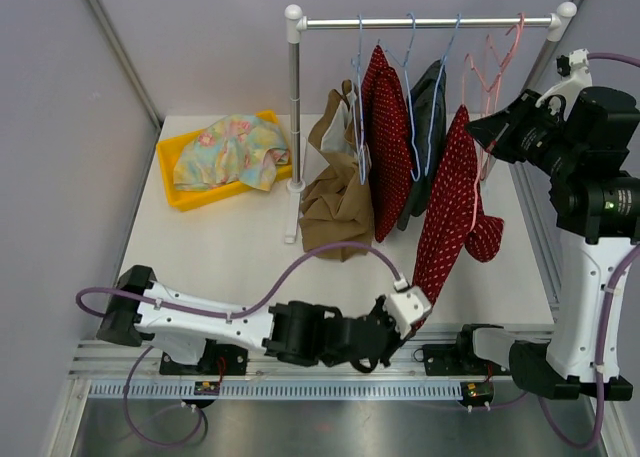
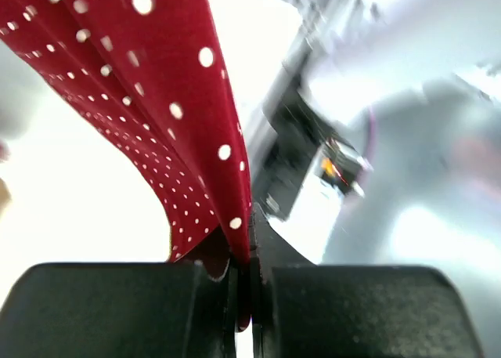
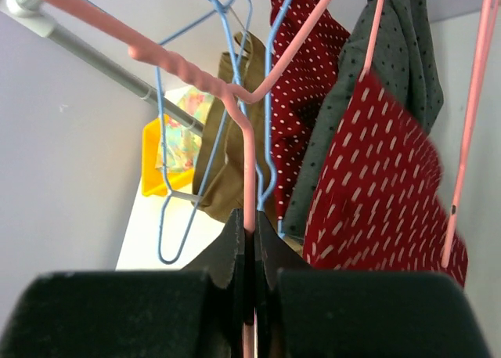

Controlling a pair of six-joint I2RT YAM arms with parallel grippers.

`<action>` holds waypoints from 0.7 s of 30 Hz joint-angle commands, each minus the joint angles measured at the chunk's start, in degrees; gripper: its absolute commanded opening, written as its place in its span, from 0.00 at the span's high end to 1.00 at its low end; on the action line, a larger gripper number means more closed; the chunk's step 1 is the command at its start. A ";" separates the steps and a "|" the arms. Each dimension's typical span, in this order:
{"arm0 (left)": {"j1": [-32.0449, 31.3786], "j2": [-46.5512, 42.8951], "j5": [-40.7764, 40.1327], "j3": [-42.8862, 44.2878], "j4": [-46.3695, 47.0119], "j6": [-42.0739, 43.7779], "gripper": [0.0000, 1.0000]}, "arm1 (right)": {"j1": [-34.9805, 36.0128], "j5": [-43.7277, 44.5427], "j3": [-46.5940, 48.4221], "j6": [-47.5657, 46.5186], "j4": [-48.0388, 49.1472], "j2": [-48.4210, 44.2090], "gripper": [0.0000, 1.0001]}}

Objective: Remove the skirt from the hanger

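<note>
A red white-dotted skirt hangs from a pink hanger on the rail, stretched down toward the table's front. My left gripper is shut on the skirt's lower hem; in the left wrist view the red cloth runs down into the closed jaws. My right gripper is shut on the pink hanger; in the right wrist view the pink wire sits between the closed jaws, with the skirt hanging to the right.
A white rack holds blue hangers with a second red dotted garment, a dark one and a brown one. More pink hangers hang at the right end. A yellow bin with floral cloth sits back left.
</note>
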 commanded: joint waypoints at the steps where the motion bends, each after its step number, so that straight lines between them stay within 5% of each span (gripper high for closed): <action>1: -7.42 1.11 -6.10 -4.68 -7.49 -10.96 1.00 | 0.01 3.80 4.26 -2.58 7.25 1.20 1.00; 6: -15.06 1.37 -8.74 -5.74 -12.07 -20.80 1.00 | 0.01 6.00 5.06 -3.02 8.57 4.19 1.00; 16: -19.82 1.11 -13.75 -5.30 -18.22 -28.99 1.00 | -0.08 8.90 9.00 -2.58 14.72 14.03 1.00; 21: -22.89 -0.99 -18.92 -3.72 -28.84 -36.80 1.00 | -0.08 9.61 13.58 -2.85 14.55 21.41 1.00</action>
